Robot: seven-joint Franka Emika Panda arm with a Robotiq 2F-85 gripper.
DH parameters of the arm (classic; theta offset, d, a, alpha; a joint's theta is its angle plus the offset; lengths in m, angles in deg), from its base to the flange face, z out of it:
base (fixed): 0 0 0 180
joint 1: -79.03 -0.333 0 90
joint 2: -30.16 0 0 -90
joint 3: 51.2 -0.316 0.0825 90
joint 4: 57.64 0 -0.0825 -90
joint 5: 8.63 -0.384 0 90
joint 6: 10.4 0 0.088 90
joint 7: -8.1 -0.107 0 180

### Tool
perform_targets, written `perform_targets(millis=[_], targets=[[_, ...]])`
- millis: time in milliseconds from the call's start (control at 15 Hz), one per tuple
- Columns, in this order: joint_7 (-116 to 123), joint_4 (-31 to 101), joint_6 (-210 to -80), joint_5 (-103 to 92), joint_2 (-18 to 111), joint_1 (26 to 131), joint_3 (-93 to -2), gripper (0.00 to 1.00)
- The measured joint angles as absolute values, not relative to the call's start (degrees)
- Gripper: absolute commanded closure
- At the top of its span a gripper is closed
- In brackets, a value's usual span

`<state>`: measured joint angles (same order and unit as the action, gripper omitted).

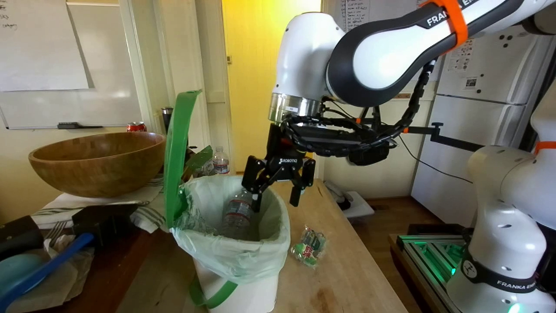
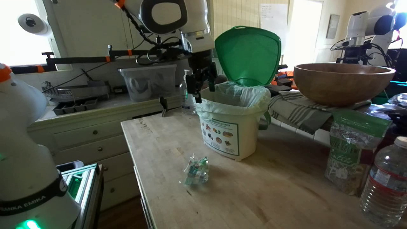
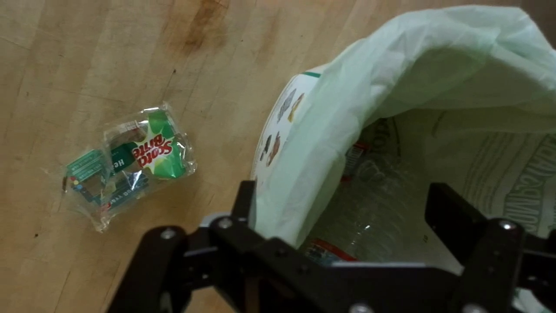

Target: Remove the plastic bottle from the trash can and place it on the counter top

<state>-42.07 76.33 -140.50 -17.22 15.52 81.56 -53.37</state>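
In an exterior view, the clear plastic bottle (image 1: 238, 214) leans inside the trash can (image 1: 247, 293), its red-edged label visible. From the wrist, the bottle (image 3: 365, 213) shows as ribbed clear plastic deep in the lined bin, partly hidden by bag and gripper. A second red-edged label patch shows there too; I cannot tell whether it is the same bottle. My gripper (image 1: 276, 201) stands open above the bin's rim, pointing down, with nothing held. In the wrist view, one of the fingers (image 3: 454, 217) is over the bin's inside, the other beyond its near wall. The counter top (image 2: 254, 194) carries the bin.
The bin's green lid (image 2: 249, 55) stands raised. A Scotch-Brite wrapper (image 2: 196, 171) lies on the counter beside the bin. A wooden bowl (image 1: 95, 169) sits on a striped towel. Another water bottle (image 2: 386, 184) and a green food bag (image 2: 349, 159) stand at the counter's side.
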Motion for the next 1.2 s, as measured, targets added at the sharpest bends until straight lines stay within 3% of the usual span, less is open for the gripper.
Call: perform_targets(millis=[133, 267, 333, 800, 1000, 1200], targets=[[-41.84, 76.35, -140.48, -17.23, 15.91, 81.57, -53.35, 0.01], [-40.90, 76.35, -140.48, -17.23, 16.73, 81.57, -53.22, 0.26], [-40.21, 76.35, -140.48, -17.24, 17.22, 81.57, -53.09, 0.30], [-34.34, 76.35, -140.21, -17.23, 19.37, 81.71, -52.01, 0.86], [-31.51, 76.12, -139.15, -17.23, 19.41, 81.76, -51.59, 0.98], [-28.45, 75.75, -136.96, -16.96, 19.39, 81.77, -51.32, 0.96]])
